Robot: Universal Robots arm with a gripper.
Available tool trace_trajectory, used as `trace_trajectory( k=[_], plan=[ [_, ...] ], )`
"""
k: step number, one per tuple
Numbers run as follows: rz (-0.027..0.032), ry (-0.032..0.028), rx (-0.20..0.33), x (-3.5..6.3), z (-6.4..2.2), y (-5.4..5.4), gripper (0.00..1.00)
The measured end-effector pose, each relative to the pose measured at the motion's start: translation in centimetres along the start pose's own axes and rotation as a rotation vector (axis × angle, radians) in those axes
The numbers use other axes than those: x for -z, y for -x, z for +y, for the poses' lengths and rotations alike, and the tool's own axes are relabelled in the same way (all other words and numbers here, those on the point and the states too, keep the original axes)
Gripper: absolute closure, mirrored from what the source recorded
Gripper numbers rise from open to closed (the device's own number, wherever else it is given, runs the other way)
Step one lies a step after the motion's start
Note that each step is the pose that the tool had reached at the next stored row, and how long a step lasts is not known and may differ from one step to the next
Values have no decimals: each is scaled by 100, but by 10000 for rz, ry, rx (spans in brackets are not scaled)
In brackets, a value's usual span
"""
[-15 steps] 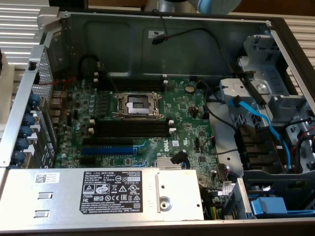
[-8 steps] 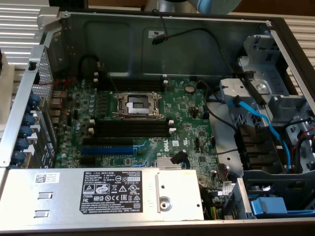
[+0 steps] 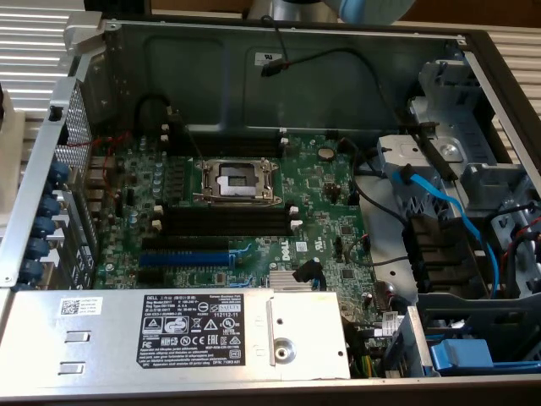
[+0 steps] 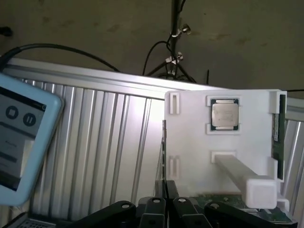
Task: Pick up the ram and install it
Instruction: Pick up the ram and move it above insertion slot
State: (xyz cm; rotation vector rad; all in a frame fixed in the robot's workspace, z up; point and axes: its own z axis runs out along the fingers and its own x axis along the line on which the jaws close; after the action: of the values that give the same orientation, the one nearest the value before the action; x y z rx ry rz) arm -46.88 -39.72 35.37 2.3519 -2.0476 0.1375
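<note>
Picked up, not yet installed: the gripper (image 4: 165, 186) is hovering pinched narrow with the ram held edge-on, facing the white holder (image 4: 190, 142) where another ram (image 4: 278, 135) is standing on edge near the CPU chip (image 4: 224, 114), while the black memory slots (image 3: 224, 222) are sitting empty.

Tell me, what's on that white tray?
A square silver chip sits in a pocket of the tray, and a green ram stands along one edge. Anything under the chip is covered.

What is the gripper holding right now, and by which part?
The ram, between the fingertips: the fingers are shut on it, and another ram stands at the edge of the white holder, apart from them.
</note>
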Motion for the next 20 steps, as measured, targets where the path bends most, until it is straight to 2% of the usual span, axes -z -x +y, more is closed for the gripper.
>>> trace_trajectory(
  k=[2, 4, 6, 10, 13, 20],
  plan=[
    [-63, 1, -3, -1, -1, -9, 88],
    [-158, 2, -9, 9, -3, -12, 88],
    [-210, 9, -10, 50, -10, -17, 88],
    [-223, 58, -8, 213, -83, -40, 88],
    [-226, 79, -7, 339, -202, -69, 88],
    [-237, 160, -1, 532, -493, -142, 88]
  ],
)
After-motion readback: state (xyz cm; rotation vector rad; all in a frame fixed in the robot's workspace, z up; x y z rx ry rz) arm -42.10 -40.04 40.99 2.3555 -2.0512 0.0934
